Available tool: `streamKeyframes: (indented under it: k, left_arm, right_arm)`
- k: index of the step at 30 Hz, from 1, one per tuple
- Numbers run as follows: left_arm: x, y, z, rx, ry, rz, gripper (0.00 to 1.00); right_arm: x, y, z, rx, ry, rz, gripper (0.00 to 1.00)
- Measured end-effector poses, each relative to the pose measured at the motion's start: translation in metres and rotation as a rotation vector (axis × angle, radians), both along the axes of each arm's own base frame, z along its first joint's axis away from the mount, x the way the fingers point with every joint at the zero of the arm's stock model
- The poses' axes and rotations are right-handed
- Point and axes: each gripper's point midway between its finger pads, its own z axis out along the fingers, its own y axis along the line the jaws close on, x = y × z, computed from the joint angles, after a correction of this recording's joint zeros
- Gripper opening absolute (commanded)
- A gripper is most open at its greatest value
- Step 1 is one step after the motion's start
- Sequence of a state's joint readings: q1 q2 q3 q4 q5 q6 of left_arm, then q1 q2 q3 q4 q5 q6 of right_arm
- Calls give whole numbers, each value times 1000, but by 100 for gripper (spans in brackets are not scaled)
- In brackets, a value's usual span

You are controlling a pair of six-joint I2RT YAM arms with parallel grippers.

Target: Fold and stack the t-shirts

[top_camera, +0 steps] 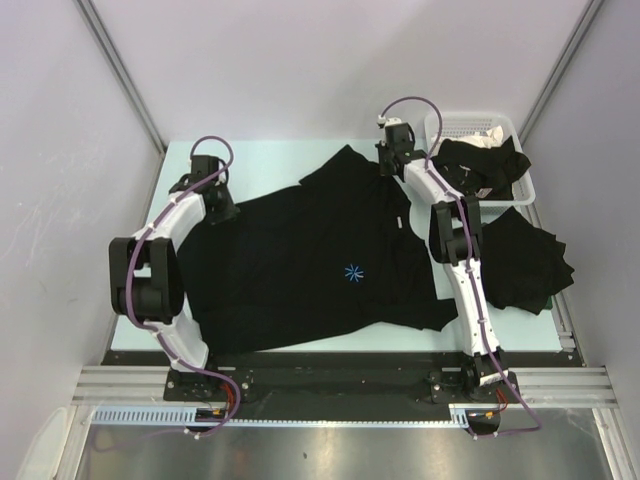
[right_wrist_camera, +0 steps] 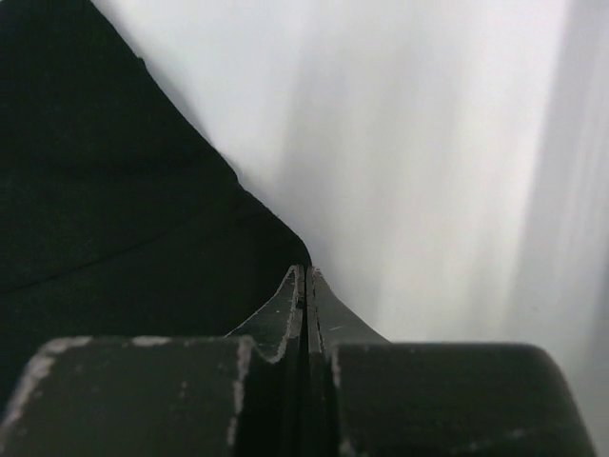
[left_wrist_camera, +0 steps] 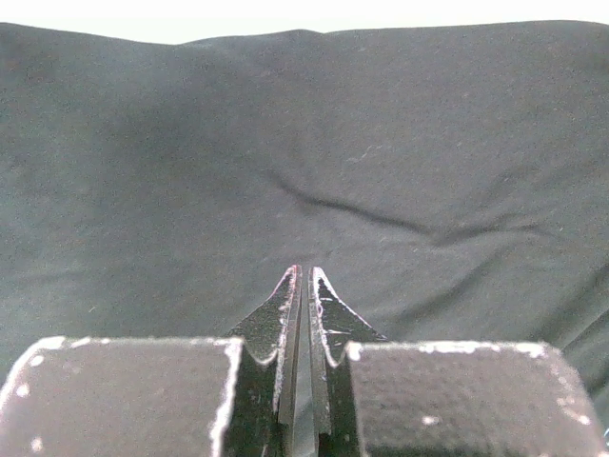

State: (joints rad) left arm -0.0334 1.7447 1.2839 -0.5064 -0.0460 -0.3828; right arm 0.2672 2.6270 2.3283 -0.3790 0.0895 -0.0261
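A black t-shirt (top_camera: 300,250) lies spread flat on the table, with a light-blue starburst mark (top_camera: 353,272) on its chest. My left gripper (top_camera: 222,207) sits at the shirt's left edge. In the left wrist view it (left_wrist_camera: 306,272) is shut just above the black cloth (left_wrist_camera: 333,143), with nothing visible between the jaws. My right gripper (top_camera: 386,163) is at the shirt's far right sleeve. In the right wrist view it (right_wrist_camera: 305,272) is shut at the cloth's edge (right_wrist_camera: 95,209). I cannot tell whether it touches the cloth.
A white slotted basket (top_camera: 503,124) at the back right holds crumpled black shirts (top_camera: 478,160). Another black shirt (top_camera: 525,258) lies folded on the table's right side, beside the right arm. Grey walls close in the table on both sides.
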Motion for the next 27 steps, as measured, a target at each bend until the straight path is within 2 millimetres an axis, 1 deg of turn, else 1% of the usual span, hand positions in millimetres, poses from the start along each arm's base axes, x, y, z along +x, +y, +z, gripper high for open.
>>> streamKeyframes:
  k: [4,7,15,18,20,21,23,26,27]
  left_arm:
    - [-1,0,8,0,-15,-1,9]
    - [-3,0,12,-1,-26,-1,9]
    - [-6,2,14,13,-23,-13,9]
    - [-7,2,15,20,-22,-17,9]
    - [-7,4,14,27,-20,-14,9]
    - [-7,4,14,30,-20,-13,10]
    - [-7,7,14,44,-20,-10,11]
    - [-6,11,15,69,-24,-4,13]
    - [-5,14,15,80,-27,2,14]
  right_arm:
    - [8,-14,6,-4,-23,-32,0]
    - [16,-30,7,-6,-41,-68,0]
    - [27,-73,6,-17,-55,-148,0]
    - [29,-85,7,-24,-60,-168,0]
    - [30,-89,8,-29,-62,-173,0]
    - [30,-91,8,-30,-62,-176,1]
    - [30,-92,8,-26,-61,-176,14]
    - [31,-93,7,-10,-61,-171,23]
    - [31,-94,6,-5,-62,-169,24]
